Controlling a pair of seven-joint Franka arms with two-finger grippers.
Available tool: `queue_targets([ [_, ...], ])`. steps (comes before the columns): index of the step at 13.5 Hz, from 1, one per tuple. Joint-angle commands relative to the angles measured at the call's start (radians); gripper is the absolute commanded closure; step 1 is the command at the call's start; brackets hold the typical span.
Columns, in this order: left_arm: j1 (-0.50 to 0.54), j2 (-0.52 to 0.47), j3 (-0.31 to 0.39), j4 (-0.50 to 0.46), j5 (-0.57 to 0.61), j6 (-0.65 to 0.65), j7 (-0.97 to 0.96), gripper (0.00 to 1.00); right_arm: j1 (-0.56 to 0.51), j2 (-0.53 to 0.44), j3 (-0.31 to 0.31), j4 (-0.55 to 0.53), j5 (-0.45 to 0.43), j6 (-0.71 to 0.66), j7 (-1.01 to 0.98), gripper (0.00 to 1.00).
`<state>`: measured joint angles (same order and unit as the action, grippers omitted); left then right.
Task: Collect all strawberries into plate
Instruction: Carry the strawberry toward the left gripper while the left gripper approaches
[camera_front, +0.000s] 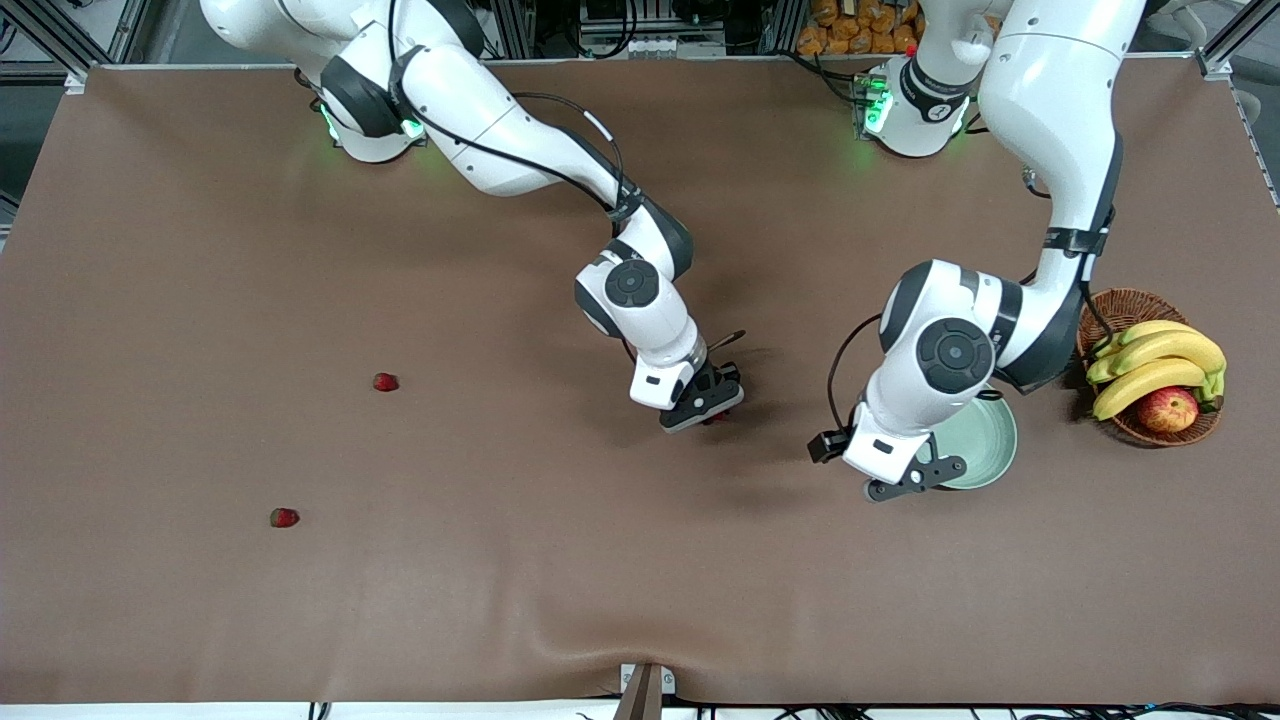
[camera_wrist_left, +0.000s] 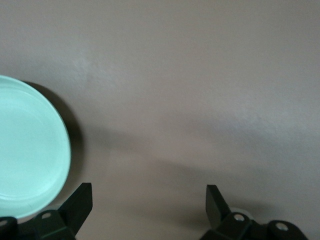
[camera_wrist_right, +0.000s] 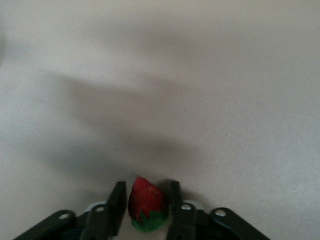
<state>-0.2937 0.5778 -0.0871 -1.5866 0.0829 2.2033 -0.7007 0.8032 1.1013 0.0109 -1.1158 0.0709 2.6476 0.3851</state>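
Front view: two strawberries (camera_front: 386, 381) (camera_front: 285, 517) lie on the bench toward the right arm's end, the plate (camera_front: 990, 447) beside the basket (camera_front: 1135, 302) of fruit. Left wrist view: left gripper (camera_wrist_left: 149, 206) hangs by the plate, jaws spread. Right wrist view: right gripper (camera_wrist_right: 146, 202) opens around a third strawberry (camera_wrist_right: 147, 202) mid-bench.

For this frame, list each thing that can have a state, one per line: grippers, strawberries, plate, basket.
left gripper: open, holds nothing, moves beside the plate.
right gripper: fingers on both sides of a strawberry, over the middle of the table.
third strawberry: between the right gripper's fingers.
two loose strawberries: lying on the table toward the right arm's end, apart.
plate: on the table, no berries visible in it.
basket: holds bananas and an apple.
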Motion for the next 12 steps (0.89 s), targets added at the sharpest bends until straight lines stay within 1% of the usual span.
queue_targets([
  [1,-0.019,-0.023,-0.003,-0.013,0.020,-0.013,-0.088,0.00,0.002,-0.015,-0.039,0.034,-0.026,-0.018,0.006,0.00],
  [2,-0.031,-0.023,-0.003,-0.004,0.012,-0.023,-0.095,0.00,-0.012,-0.046,-0.039,-0.002,-0.026,-0.032,0.006,0.00],
  [5,-0.079,-0.006,-0.003,0.008,0.014,-0.040,-0.233,0.00,-0.062,-0.191,-0.039,-0.161,-0.025,-0.050,-0.002,0.00],
  [7,-0.117,0.048,-0.003,0.059,0.012,-0.040,-0.264,0.00,-0.111,-0.295,-0.039,-0.289,-0.026,-0.052,-0.005,0.00],
  [9,-0.169,0.104,-0.003,0.089,0.012,-0.034,-0.359,0.00,-0.169,-0.401,-0.039,-0.411,-0.026,-0.063,-0.009,0.00],
  [10,-0.192,0.123,-0.003,0.103,0.017,-0.034,-0.402,0.00,-0.199,-0.446,-0.039,-0.450,-0.026,-0.092,-0.011,0.00],
  [12,-0.228,0.132,-0.002,0.100,0.017,-0.030,-0.418,0.00,-0.271,-0.510,-0.039,-0.469,-0.026,-0.215,-0.020,0.00],
])
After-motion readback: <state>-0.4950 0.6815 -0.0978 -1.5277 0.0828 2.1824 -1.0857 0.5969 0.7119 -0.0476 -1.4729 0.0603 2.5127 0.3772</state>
